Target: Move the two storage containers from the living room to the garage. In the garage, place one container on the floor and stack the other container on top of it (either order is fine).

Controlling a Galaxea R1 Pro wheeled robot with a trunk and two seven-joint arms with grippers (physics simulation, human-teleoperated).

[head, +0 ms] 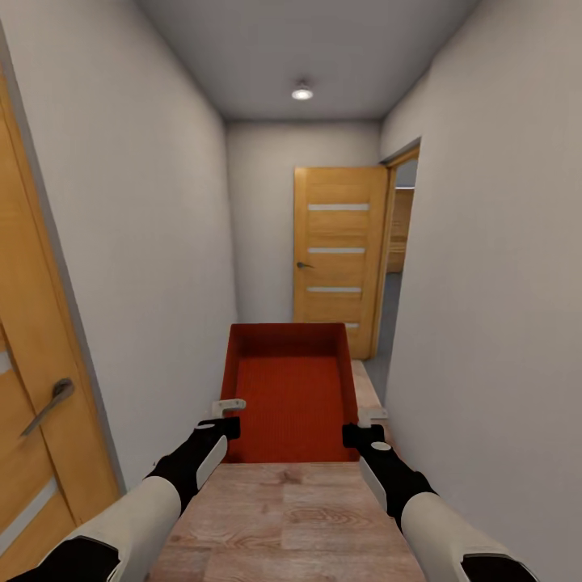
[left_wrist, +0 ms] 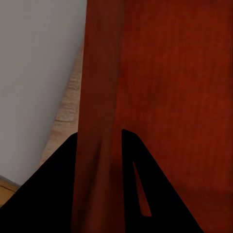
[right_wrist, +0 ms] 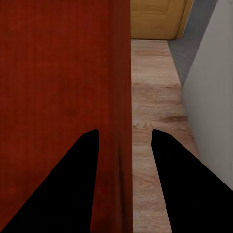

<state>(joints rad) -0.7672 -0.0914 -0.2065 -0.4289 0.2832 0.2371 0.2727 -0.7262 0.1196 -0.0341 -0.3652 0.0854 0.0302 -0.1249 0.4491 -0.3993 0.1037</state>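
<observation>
container (head: 291, 388) outer walls hidden | left door (head: 32, 420) cut off

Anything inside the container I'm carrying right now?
The storage container looks empty: its ribbed red floor and inner walls show bare. The strip just inside the near wall is hidden from the head view.

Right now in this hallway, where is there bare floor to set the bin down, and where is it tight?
Bare wood floor lies just below the bin, between the two arms. A thin strip runs between the bin's right wall and the grey wall, toward the open door. It is tight at both sides: left claw and right claw each straddle a bin wall, with the hall walls near.
</observation>
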